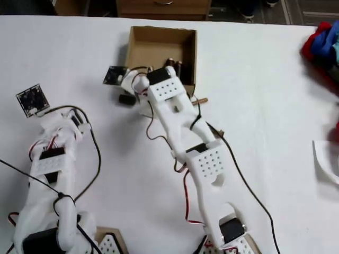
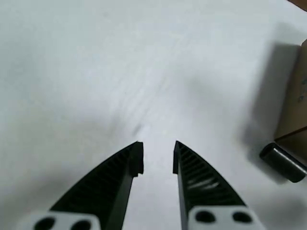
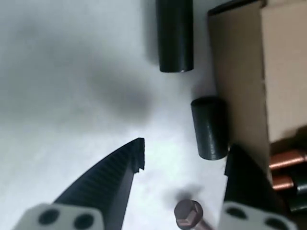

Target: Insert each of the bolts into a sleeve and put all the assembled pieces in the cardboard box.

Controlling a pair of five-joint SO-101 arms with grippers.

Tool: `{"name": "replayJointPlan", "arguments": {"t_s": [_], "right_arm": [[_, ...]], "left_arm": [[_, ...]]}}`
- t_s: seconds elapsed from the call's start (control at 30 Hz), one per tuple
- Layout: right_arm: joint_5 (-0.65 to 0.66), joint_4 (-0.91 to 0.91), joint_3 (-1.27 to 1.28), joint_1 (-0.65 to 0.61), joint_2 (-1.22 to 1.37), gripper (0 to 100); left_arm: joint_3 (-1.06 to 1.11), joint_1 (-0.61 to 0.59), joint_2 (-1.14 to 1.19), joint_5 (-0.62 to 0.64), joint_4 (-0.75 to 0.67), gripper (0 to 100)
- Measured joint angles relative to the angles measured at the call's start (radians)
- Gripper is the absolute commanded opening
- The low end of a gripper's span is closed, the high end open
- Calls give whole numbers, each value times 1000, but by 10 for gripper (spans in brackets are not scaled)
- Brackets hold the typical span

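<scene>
My right gripper point(image 3: 187, 160) is open, low over the table beside the cardboard box point(image 3: 240, 72). One black sleeve point(image 3: 209, 127) lies just ahead of its fingertips against the box wall. A second sleeve point(image 3: 175, 33) lies farther out. A copper bolt point(image 3: 189, 213) with a hex head sits between the fingers near their base. Assembled pieces point(image 3: 285, 167) show inside the box. From above, the box point(image 1: 136, 50) stands at the top centre, with a sleeve point(image 1: 127, 99) at its front left and a bolt point(image 1: 200, 99) at its front right. My left gripper point(image 2: 157, 158) is open over bare table, far from a sleeve point(image 2: 283, 163).
The left arm point(image 1: 53, 153) rests at the table's left side, with loose cables around both arms. Coloured cloth point(image 1: 323, 42) and a white object point(image 1: 326, 159) lie at the right edge. Wooden furniture point(image 1: 164, 8) stands behind the table.
</scene>
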Motion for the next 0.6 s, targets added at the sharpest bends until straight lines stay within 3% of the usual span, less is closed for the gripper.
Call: {"name": "replayJointPlan", "arguments": {"t_s": [0.33,0.6], "right_arm": [[0,-18,-60,-3,103,265],[8,152,-141,0,120,265]], "left_arm": [[0,2,0,0,0,123],[0,3,0,0,0,123]]}}
